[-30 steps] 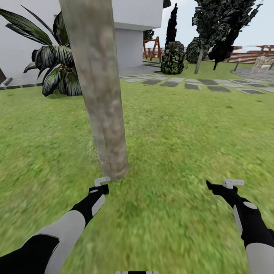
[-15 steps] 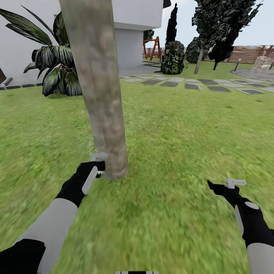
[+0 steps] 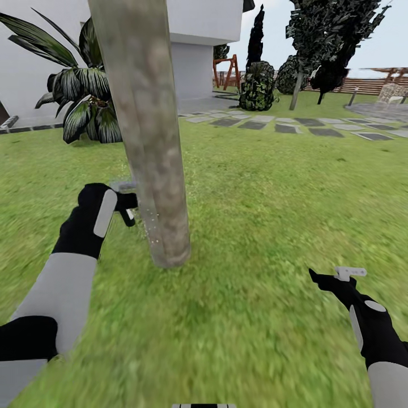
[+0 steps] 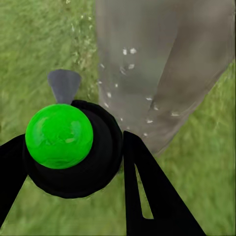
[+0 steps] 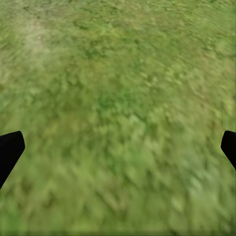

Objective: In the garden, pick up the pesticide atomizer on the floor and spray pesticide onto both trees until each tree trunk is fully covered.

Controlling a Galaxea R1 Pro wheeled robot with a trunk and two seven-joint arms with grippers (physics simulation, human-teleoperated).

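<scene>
- The pesticide atomizer (image 4: 66, 147), with its green dot, sits clamped in the left claw (image 3: 127, 205), just beside the tree trunk (image 3: 150, 141).
- Over the last second the left claw has risen from near the trunk's foot to partway up it; white pesticide specks (image 4: 129, 66) now dot the bark there, so coverage seems to be climbing, with the upper trunk still bare.
- The right claw (image 3: 331, 277) hangs with jaws spread, holding nothing, over the grass.
- Around lie the lawn (image 3: 272, 198), stepping stones (image 3: 294, 126), a broad-leaved plant (image 3: 85, 96), a white building (image 3: 192, 51) and a slat fence (image 3: 374, 85).

Left gripper (image 3: 126, 205) clamped; right gripper (image 3: 331, 277) spread
</scene>
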